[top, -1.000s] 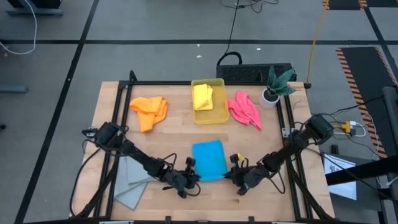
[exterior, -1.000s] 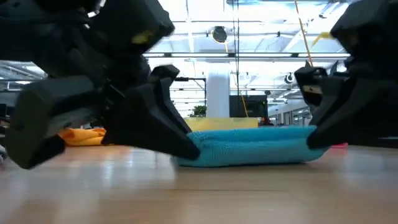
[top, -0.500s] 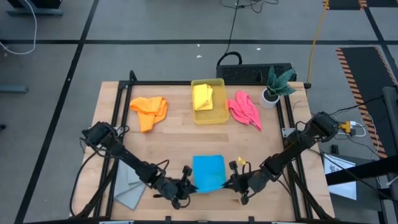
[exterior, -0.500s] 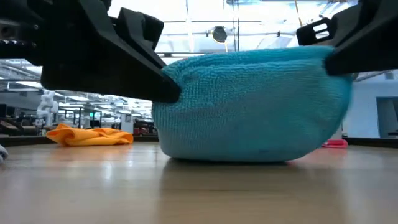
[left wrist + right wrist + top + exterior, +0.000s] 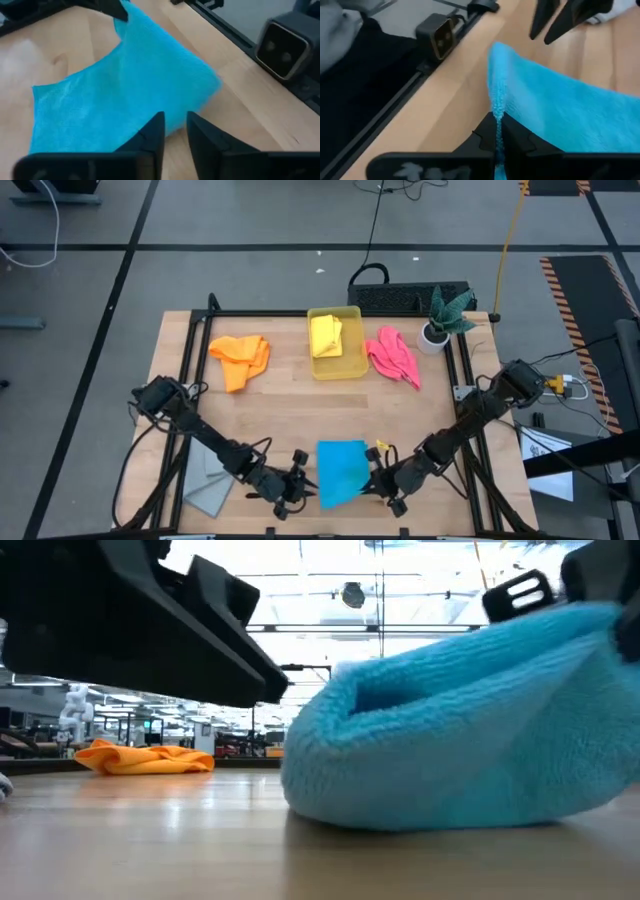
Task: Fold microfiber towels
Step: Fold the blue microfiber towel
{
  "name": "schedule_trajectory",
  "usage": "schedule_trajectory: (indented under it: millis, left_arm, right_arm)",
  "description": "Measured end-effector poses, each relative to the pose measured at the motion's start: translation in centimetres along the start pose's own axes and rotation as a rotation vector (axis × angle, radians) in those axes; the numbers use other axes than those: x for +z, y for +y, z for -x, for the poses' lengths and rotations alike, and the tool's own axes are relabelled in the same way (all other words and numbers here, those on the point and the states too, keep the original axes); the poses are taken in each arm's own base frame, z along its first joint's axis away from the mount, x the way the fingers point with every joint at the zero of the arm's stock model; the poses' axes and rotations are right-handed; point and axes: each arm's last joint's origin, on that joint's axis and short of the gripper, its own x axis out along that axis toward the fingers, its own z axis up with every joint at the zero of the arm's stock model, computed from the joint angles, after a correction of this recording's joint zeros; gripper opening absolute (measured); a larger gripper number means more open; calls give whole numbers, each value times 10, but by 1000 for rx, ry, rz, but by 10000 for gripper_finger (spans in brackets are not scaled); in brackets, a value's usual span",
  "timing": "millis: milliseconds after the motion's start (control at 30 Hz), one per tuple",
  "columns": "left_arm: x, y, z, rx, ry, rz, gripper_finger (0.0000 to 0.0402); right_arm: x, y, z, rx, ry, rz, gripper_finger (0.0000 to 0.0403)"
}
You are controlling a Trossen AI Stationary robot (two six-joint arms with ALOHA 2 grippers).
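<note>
The bright blue microfiber towel (image 5: 340, 472) lies near the table's front edge, between my two grippers. My right gripper (image 5: 497, 124) is shut on its right side. My left gripper (image 5: 175, 122) stands open just left of the towel, nothing between its fingers. In the low view the towel (image 5: 470, 730) slopes up to the right, and its left part rests on the wood. The orange towel (image 5: 240, 358) and the pink towel (image 5: 393, 356) lie at the back. A yellow towel (image 5: 326, 334) sits in the bin. The grey towel (image 5: 210, 478) lies at the near left. My right gripper pinches the blue towel's edge (image 5: 496, 107) at its right near corner between its two fingers. The fingers slant down and come from the table's right side. That side of the towel is lifted off the table, while its left part (image 5: 330, 800) lies slack on the wood.
A translucent yellow bin (image 5: 352, 370) stands at the back middle, and a potted plant (image 5: 442, 318) at the back right. A black frame rail (image 5: 235, 37) runs along the table's edges. Bare wood lies between the blue towel and the bin.
Both grippers rose and drew the blue towel by its near corners toward the table's near edge, bunching it up off the wood. My left gripper then opened and let go. The towel's left side dropped to the table, while its right side stays raised.
</note>
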Motion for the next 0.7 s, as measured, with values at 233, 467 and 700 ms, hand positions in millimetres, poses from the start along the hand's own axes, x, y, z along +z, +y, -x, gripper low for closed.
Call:
schedule_trajectory:
  millis: [233, 467, 700]
  left_arm:
    - [0, 4, -1, 76, 5, -32, 152]
    - [-9, 50, -10, 307, 85, 41, 149]
    - [-22, 86, -16, 282, 159, 181, 88]
  right_arm:
    - [-3, -5, -1, -21, 33, -30, 2]
    - [-3, -5, -1, -24, 32, -31, 2]
    - [-2, -5, -1, -32, 19, -50, 2]
